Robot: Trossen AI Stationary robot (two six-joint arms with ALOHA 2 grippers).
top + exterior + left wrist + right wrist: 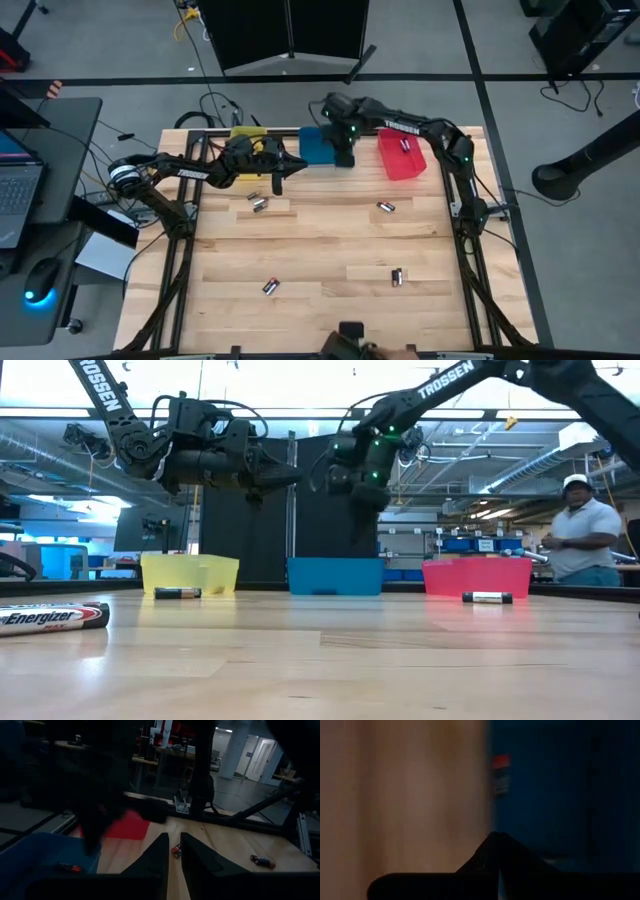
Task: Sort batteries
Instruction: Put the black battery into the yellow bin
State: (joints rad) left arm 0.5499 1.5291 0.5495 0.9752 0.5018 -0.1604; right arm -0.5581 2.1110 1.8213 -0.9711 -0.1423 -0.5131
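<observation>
Nearest the low camera, an Energizer battery (50, 617) lies on its side at the front edge of the wooden table (320, 240). Both arms hang above the far side of the table. The right gripper (345, 155) hovers over the front rim of the blue bin (318, 145); its two dark fingers (495, 855) meet at the tips, closed on nothing visible. Just beyond those tips, inside the blue bin, rests one battery with a red end (501, 774). The left gripper (277, 180) is raised in the air near the yellow bin (248, 135), its tips over the table in front of the bins. Its fingers (157, 857) stand narrowly apart with nothing between them. Past them, two batteries (175, 851) lie close together on the wood.

Three bins sit in a row along the far edge: yellow, blue in the middle, then the red bin (400, 155), which holds a battery (405, 145). Loose batteries (385, 207) are scattered across the open table, a few near the left gripper (257, 201), two pairs towards the front (269, 287) (397, 277). A person (585, 535) stands in the room behind the table.
</observation>
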